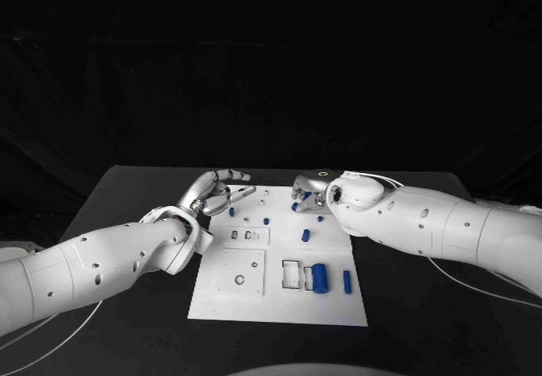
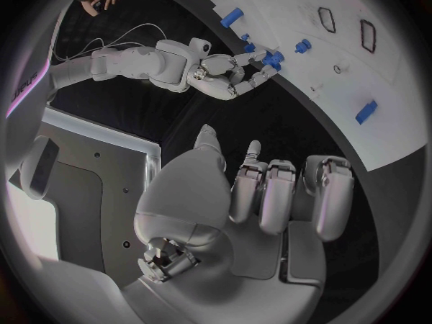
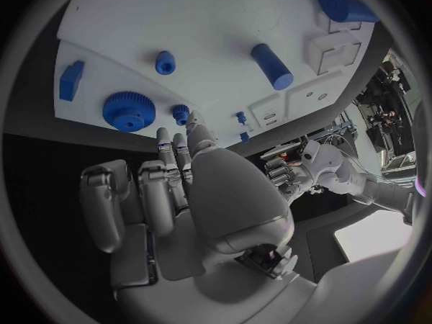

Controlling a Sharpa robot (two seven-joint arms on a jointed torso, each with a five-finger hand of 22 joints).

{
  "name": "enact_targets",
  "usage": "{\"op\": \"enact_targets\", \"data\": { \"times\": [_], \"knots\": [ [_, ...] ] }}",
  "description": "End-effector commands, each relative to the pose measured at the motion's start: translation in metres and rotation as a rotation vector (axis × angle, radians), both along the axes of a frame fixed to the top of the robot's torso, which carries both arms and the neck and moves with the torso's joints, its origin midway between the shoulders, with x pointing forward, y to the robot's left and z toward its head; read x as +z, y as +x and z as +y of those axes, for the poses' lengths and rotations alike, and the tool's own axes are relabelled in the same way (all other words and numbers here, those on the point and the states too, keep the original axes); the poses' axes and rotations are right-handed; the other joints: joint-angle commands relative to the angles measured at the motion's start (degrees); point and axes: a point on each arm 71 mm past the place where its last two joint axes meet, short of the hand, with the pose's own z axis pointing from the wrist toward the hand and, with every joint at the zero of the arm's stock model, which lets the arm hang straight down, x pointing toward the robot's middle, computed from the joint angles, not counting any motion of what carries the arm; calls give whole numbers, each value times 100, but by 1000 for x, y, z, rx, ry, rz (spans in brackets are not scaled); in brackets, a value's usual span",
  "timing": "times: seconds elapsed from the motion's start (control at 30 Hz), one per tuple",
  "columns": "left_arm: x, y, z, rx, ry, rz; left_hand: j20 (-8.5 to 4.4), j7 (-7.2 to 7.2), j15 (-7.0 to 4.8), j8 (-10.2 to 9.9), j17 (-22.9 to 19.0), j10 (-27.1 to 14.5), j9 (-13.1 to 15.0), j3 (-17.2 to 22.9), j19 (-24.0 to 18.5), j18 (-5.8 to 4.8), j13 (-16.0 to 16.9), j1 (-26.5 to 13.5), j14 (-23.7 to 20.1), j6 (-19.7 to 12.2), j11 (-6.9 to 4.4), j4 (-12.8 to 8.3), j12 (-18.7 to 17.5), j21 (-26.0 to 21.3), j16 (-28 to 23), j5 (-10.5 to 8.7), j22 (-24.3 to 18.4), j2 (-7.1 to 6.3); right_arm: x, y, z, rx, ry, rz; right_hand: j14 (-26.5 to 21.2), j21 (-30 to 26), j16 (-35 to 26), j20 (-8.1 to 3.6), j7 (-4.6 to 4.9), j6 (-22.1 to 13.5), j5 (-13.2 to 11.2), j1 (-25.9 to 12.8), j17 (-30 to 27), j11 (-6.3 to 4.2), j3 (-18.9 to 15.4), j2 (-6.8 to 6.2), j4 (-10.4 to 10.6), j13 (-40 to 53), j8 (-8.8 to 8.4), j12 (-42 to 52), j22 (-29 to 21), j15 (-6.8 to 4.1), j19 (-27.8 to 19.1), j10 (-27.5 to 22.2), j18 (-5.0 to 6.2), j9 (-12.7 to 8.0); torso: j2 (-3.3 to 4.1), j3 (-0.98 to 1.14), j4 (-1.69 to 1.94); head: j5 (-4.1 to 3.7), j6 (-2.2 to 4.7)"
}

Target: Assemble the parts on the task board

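My right hand [image 1: 309, 190] hovers at the far edge of the task board [image 1: 226, 301], fingers part curled, nothing in them as far as I can tell; from the left wrist view its fingertips sit right by a small blue gear [image 2: 272, 57], touching or just short, can't tell. I judge it's there to pick or seat that piece. The right wrist view shows a bigger gear [image 3: 129, 111] and a small gear [image 3: 181, 113] just past my fingers [image 3: 171, 151]. My left hand [image 1: 217, 190] hangs over the board's far left corner, fingers loosely apart and holding nothing, probably parked ready to steady the board or take a part. Further out: a short peg [image 1: 305, 234] mid-board, a thick blue cylinder [image 1: 319, 278] and a thin rod [image 1: 347, 281] lying loose near the near edge beside empty slots, so assembly looks early.
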Motion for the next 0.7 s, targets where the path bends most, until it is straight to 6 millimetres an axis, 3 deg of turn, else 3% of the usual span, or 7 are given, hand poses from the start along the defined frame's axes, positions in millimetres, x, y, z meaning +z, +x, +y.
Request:
{"op": "enact_targets", "data": {
  "times": [0.03,0.23,0.7],
  "knots": [
    [2,0,-1,-10,-2,-20,-7,219,-35,-27,1506,596,-5,-8,552,-27,1509,47,587,32,-30,4,14,2,14,28,1461,19,-4,0,-1,-11,-32,12,607,25,23,-60,-23,27,-28,8,1509,-33,34,40,1,0,-32,-39,1505,-43,601,7,-39,-3,8,5,1,-18,-12],
    [2,0,-2,-12,-2,-22,-7,218,-36,-28,1506,596,-5,-8,556,-28,1509,51,587,34,-31,4,14,3,14,30,1463,22,-6,1,1,-12,-33,15,607,25,23,-80,-30,36,-28,27,1509,-56,65,67,-6,3,-64,-69,1505,-68,601,68,-39,-3,5,-4,5,-39,-64],
    [2,0,-1,-10,-2,-23,-9,216,-38,-33,1506,596,-4,-9,554,-28,1509,61,587,42,-33,4,14,2,14,38,1462,28,-8,2,5,-6,-34,18,607,25,23,-190,-13,83,-28,39,1509,-161,130,125,8,-1,-134,-179,1505,-195,601,201,-39,2,7,-3,13,-17,-72]
  ]
}}
